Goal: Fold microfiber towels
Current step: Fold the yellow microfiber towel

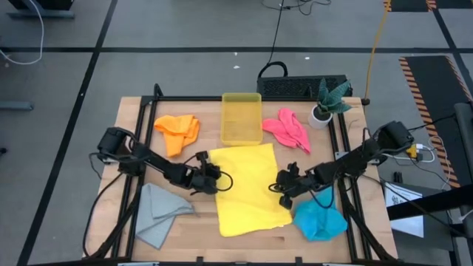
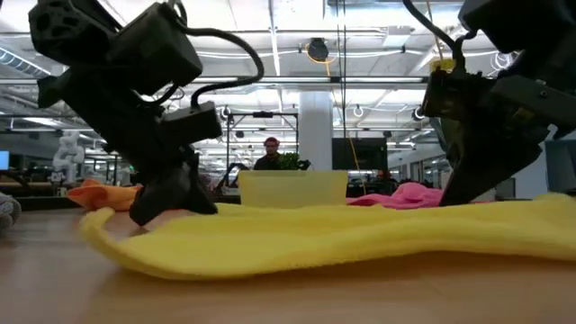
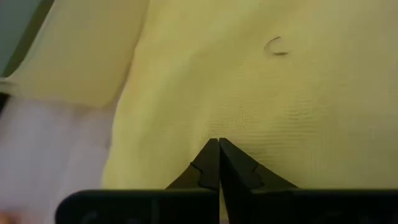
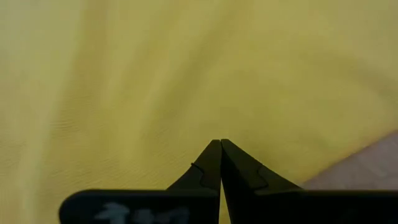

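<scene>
Yellow towel [image 1: 247, 188] is spread out in the middle of the wooden counter [image 1: 203, 236], and both arms are down on it. Left end effector [image 1: 219, 179] sits at the towel's left edge, right end effector [image 1: 279, 183] at its right edge. Both wrist cams show the fingers pressed together to a point right on the yellow fabric, though whether any cloth is actually caught between the tips I can't tell.

Stuff you only get from certain views: the overhead one is the only place you see all five towels at once. Besides the yellow one there's the orange towel [image 1: 177, 130] crumpled at the far left, the pink towel [image 1: 288, 129] far right, the grey towel [image 1: 159, 213] near left, and the blue towel [image 1: 320, 219] near right, just beside the right arm. One of each, so five total. Overhead also shows one yellow plastic bin [image 1: 242, 118] just beyond the yellow towel's far edge, and one potted plant [image 1: 327, 102] in the far right corner.

The table-level cam misses the blue one, but it shows the yellow towel's left edge lifted slightly off the counter, plus one person [image 2: 271, 155] in the room behind the bin. The left wrist cam picks up a small curled thread [image 3: 276, 47] on the cloth.
</scene>
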You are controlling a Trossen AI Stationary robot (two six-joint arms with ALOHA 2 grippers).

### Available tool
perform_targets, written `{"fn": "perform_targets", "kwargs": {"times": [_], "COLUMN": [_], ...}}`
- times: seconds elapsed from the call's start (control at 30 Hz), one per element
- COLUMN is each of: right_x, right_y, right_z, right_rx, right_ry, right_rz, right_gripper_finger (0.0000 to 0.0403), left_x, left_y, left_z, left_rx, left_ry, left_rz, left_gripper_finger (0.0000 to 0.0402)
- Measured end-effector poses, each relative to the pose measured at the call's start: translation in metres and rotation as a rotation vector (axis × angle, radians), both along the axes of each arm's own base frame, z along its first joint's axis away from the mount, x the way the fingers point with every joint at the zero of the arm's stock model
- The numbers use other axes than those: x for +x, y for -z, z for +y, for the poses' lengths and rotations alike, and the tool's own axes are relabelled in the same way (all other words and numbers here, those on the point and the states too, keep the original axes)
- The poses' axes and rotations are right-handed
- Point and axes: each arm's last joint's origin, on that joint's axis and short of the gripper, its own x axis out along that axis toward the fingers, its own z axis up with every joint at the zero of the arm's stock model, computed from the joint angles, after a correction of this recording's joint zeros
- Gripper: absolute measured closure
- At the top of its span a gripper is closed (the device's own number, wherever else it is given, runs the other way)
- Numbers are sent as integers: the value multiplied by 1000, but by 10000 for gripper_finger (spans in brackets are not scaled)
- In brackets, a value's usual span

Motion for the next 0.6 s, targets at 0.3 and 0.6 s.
{"fn": "perform_targets", "kwargs": {"times": [0.3, 0.6], "right_x": [9, 13], "right_y": [12, -18], "right_z": [24, 49], "right_rx": [88, 116], "right_ry": [-101, -210], "right_rz": [-81, -186], "right_gripper_finger": [403, 403], "left_x": [-15, -19], "left_y": [-35, -57], "left_z": [9, -34], "left_rx": [32, -307], "left_ry": [-2, 249], "left_rz": [23, -102], "left_gripper_finger": [390, 386]}}
